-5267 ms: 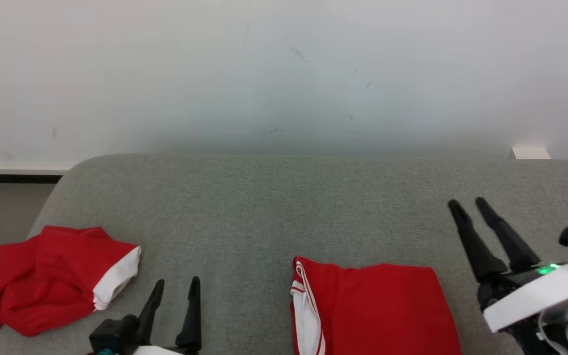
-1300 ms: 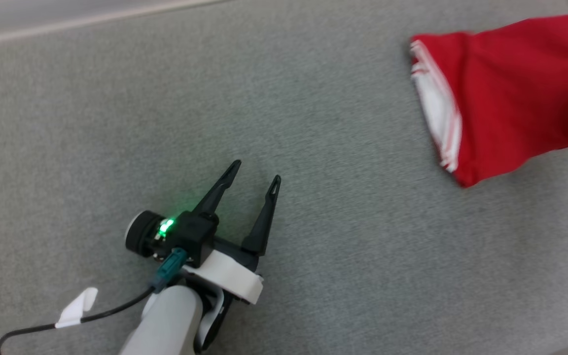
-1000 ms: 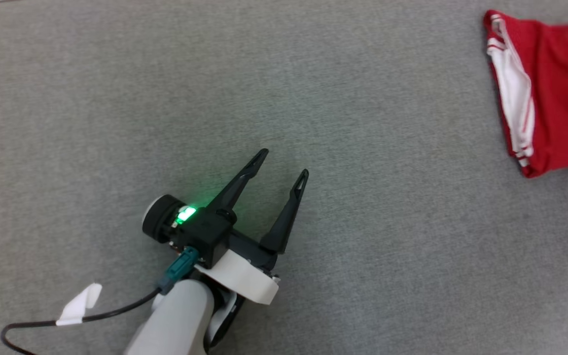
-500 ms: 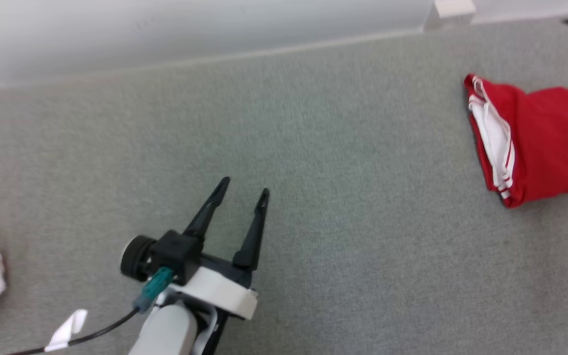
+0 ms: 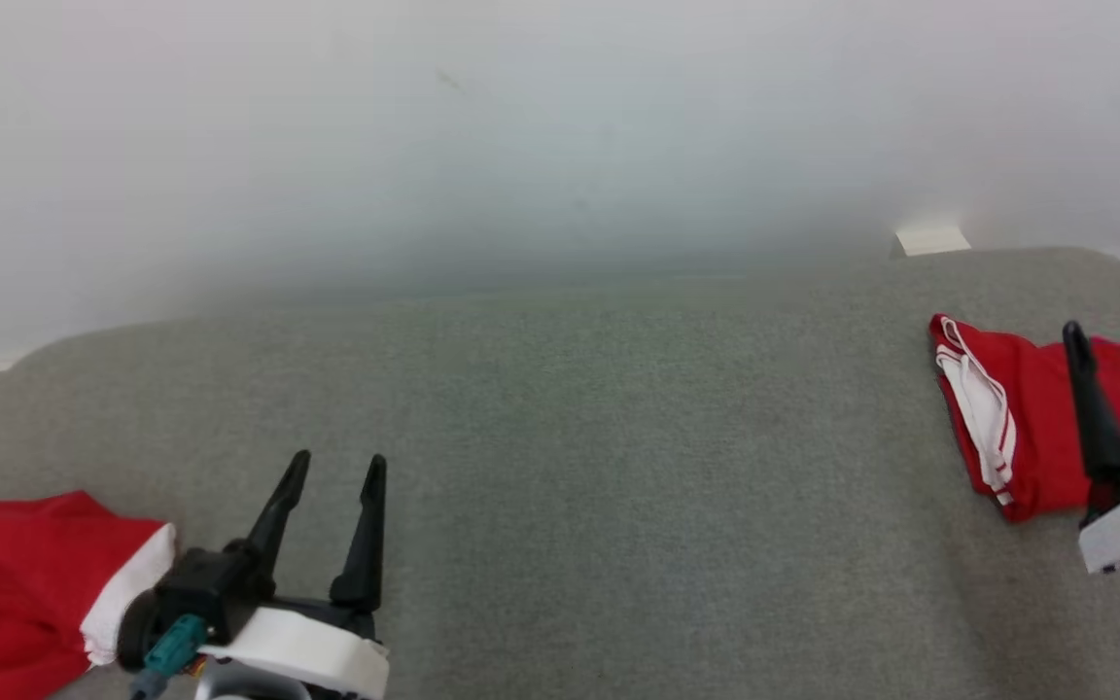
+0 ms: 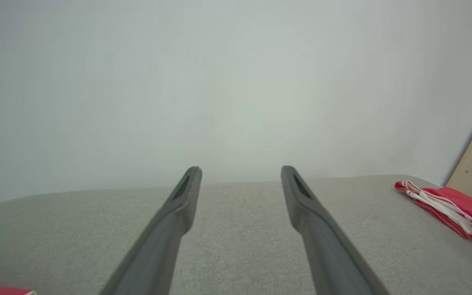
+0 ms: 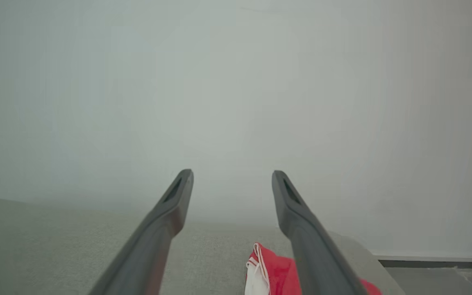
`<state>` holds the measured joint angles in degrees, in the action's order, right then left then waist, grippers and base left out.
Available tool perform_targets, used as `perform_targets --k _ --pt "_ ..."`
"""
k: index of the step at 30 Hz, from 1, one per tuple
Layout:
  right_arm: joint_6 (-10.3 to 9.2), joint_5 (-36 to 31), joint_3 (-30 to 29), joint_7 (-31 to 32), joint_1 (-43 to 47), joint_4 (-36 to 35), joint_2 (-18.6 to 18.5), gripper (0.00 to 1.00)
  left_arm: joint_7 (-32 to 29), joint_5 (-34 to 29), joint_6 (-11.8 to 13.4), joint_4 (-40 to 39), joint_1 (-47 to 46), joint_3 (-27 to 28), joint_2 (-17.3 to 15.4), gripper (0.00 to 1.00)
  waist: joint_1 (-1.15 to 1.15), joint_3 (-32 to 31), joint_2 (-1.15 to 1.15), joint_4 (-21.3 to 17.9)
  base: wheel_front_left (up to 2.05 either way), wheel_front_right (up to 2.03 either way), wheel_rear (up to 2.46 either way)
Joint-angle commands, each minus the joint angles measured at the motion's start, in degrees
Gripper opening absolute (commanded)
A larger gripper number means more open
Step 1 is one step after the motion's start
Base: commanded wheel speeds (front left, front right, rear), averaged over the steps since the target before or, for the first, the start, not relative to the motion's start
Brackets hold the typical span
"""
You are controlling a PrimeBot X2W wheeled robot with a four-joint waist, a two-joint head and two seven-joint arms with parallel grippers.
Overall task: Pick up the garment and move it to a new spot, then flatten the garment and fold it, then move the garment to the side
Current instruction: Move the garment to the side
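grey fabric surface, pale wall behind, folded red garment far right

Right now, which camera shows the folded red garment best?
Head view: the folded red garment is seen from above, though the right gripper crosses it. Left wrist view catches it edge-on; right wrist view, just a corner.

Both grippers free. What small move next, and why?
Probably swing the left gripper toward the crumpled red garment beside it: the folded red garment with white trim lies at the right end of the grey padded surface, and the right gripper is open.
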<state>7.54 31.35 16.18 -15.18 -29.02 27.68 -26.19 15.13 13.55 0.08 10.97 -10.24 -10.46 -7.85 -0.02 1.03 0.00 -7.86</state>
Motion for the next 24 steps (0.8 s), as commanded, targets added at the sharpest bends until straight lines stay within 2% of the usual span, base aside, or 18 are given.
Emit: perform_targets --k 1,4,13,19,24 --pt "-0.12 -1.08 -2.13 0.1 5.57 -4.28 1.45 1.0 -0.02 0.38 0.38 -0.26 1.73 1.29 -0.26 1.0 0.02 -2.11 0.0 2.6 0.0 0.0 0.0" --pt "-0.12 -2.0 -3.84 0.08 9.9 -7.98 2.78 1.0 -0.02 0.58 0.33 -0.49 2.94 2.29 -0.11 1.0 0.02 -2.32 0.0 3.14 0.0 0.0 0.0" --pt "-0.12 -6.2 -8.23 0.08 23.41 -17.98 10.69 1.0 -0.01 -0.26 0.04 -1.03 7.97 6.99 1.66 1.0 0.02 -2.01 0.0 4.11 0.0 0.0 0.0" --pt "-0.12 -7.77 -9.98 0.08 27.8 -19.56 14.74 1.0 -0.01 -1.64 -0.19 -3.03 10.58 8.82 3.29 1.0 0.02 -1.37 0.0 4.26 0.0 0.0 0.0" --pt "-0.12 -8.73 -9.79 0.08 28.02 -19.93 16.01 1.0 -0.01 -2.42 -0.92 -2.91 10.87 9.34 4.22 1.0 0.02 -1.46 0.0 4.06 0.0 0.0 0.0"
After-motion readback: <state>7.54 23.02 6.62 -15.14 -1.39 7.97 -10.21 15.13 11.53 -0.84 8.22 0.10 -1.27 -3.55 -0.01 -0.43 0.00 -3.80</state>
